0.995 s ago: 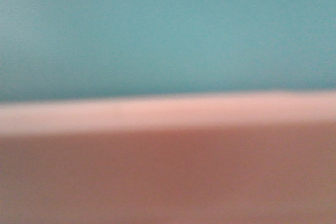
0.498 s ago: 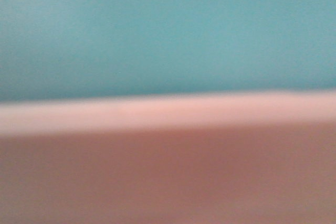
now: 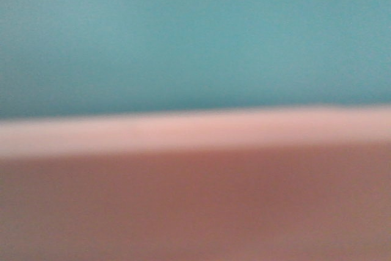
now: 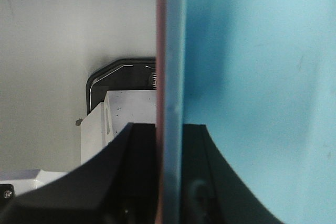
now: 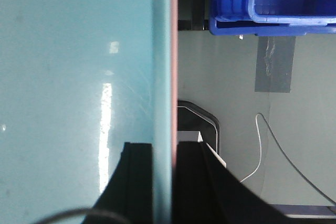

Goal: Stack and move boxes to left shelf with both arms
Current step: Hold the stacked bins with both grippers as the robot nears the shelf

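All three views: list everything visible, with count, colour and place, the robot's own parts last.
blue tub: one, light blue, nested inside the pink one.
pink tub: one, pale pink, outside; both walls pinched at each wrist.
dark blue bins: at least two, stacked, top of right wrist view.
grey tape: one strip, floor.
white cable: one, floor.
left tool: black, shut on the stacked walls.
right tool: black, likewise shut.
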